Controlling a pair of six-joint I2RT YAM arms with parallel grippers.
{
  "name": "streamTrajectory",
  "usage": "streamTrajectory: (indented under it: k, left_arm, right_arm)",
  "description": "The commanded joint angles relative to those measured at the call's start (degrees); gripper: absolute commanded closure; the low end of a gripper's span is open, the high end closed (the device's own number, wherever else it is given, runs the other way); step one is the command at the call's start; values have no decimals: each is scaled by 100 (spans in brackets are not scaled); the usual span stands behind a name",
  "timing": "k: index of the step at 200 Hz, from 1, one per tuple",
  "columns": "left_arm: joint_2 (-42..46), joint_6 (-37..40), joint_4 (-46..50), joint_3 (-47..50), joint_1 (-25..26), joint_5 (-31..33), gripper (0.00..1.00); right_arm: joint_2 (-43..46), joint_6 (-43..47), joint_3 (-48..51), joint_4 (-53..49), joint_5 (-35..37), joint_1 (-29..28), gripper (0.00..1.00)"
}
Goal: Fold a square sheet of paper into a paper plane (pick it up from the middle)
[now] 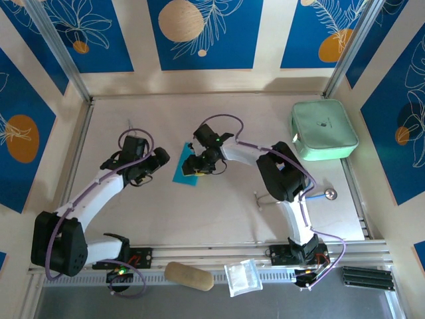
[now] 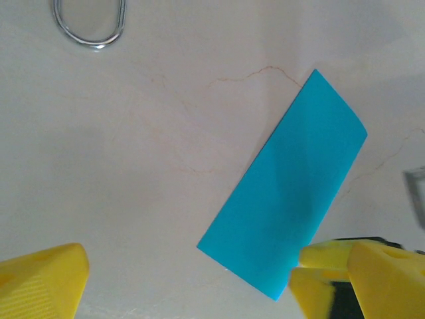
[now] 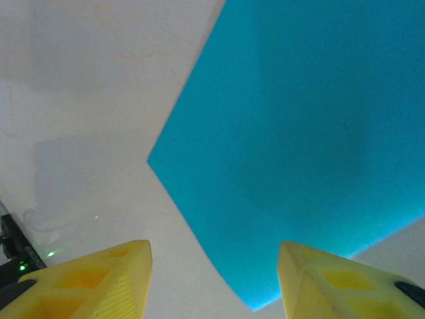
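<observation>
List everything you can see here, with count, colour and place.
sheet of paper: one, teal-blue, a rectangle lying flat mid-table.
pouch: one, mint-green, far right of the table.
plastic bag: one, clear, near edge between the arm bases.
oblong pad: one, tan, left of the bag.
metal loop: one, silver, on the table.
table: one, pale beige.
left gripper: one, yellow fingers, open, beside the paper.
right gripper: one, yellow fingers, open, at the paper's edge.
</observation>
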State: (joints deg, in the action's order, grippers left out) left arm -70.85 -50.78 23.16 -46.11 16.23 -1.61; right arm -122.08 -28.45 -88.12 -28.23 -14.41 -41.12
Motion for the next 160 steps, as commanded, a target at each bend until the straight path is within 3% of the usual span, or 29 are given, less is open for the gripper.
streamTrajectory:
  k: [1,58,103,119,160]
  left_arm:
    - [62,-28,-108,76,-63,-176,1]
    - [-165,216,-328,54,-67,-628,1]
    - [-508,341,-596,-36,-61,-1137,1]
    - [-630,298,-726,-47,-43,-1356,1]
    - [-908,-35,-1113,75,218,-1718,0]
  right_arm:
    - [-252,338,-307,-598,16,0,47]
    - [127,1780,438,-1232,792,248,48]
    - [801,2759,756,-1328,707,359,51]
    - [1073,2346,754,-1041,648,385,50]
    - [1348,-234,984,-185,1022,660,49]
